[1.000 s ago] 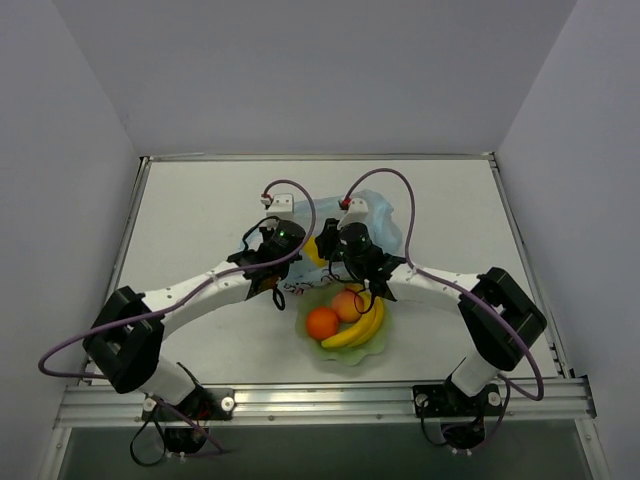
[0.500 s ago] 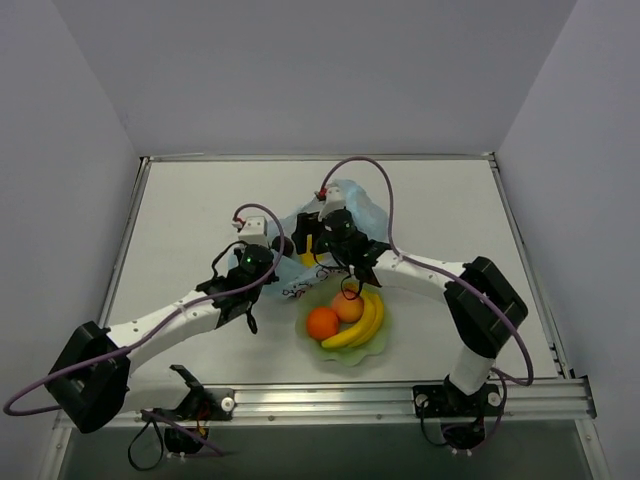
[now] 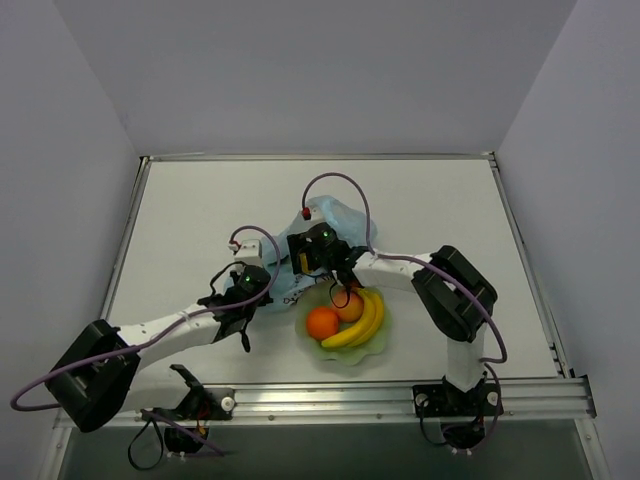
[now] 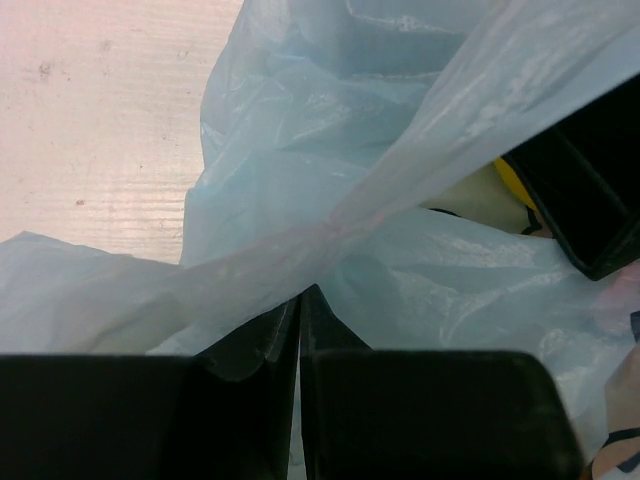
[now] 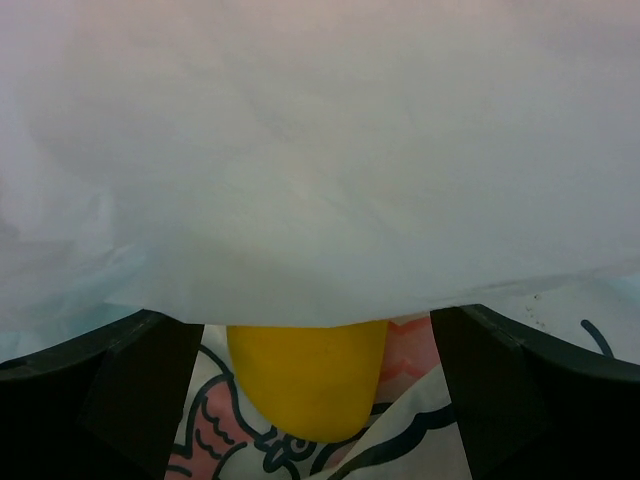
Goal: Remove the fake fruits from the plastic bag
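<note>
— Where's the plastic bag (image 3: 338,214)?
— On the bench (image 3: 200,220), just behind the bowl (image 3: 352,357). The left arm (image 3: 170,325) lies low beside the bowl, left hand (image 4: 300,300) pinched on a bag strand.
— And the right hand (image 5: 307,400)?
— The right arm (image 3: 400,270) is folded behind the bowl, hand apart, a yellow fruit (image 5: 305,375) between its fingers under the bag film.

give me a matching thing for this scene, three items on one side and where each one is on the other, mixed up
Things:
1 orange
2 yellow fruit
3 plastic bag

Places:
a pinched in the shut left gripper
b lying in the green bowl
c partly under bag film, between the fingers of the open right gripper

Pairs: 1-b, 2-c, 3-a
</note>
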{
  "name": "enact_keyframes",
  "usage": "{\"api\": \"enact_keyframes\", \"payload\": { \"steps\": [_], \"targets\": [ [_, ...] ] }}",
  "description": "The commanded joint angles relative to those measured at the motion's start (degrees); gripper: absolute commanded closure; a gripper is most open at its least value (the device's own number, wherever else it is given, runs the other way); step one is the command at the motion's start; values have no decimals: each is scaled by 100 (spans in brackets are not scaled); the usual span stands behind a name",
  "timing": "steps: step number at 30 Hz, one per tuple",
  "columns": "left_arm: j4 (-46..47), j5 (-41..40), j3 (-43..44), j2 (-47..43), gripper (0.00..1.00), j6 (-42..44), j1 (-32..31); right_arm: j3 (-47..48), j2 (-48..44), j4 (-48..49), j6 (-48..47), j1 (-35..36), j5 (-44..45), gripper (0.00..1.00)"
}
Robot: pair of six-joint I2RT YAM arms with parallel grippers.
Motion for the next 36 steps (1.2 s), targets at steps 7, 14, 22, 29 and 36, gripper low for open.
{"api": "enact_keyframes", "payload": {
  "steps": [7, 14, 22, 29, 36],
  "targets": [
    [1109, -333, 242, 679, 98, -104, 142, 449, 401, 429, 15, -33, 356, 10],
    [1848, 0, 453, 1216, 98, 116, 476, 80, -134, 914, -10, -306, 524, 64],
    [2234, 290, 392, 847, 98, 230, 476, -368, -1022, 641, 244, -630, -1136, 65],
    [2753, 466, 348, 1127, 98, 178, 371, -738, -962, 2214, 1412, -1282, -2552, 69],
    [2622, 440, 541, 944, 98, 212, 397, -447, -1558, 1110, 1633, -1107, -2790, 65]
  ]
}}
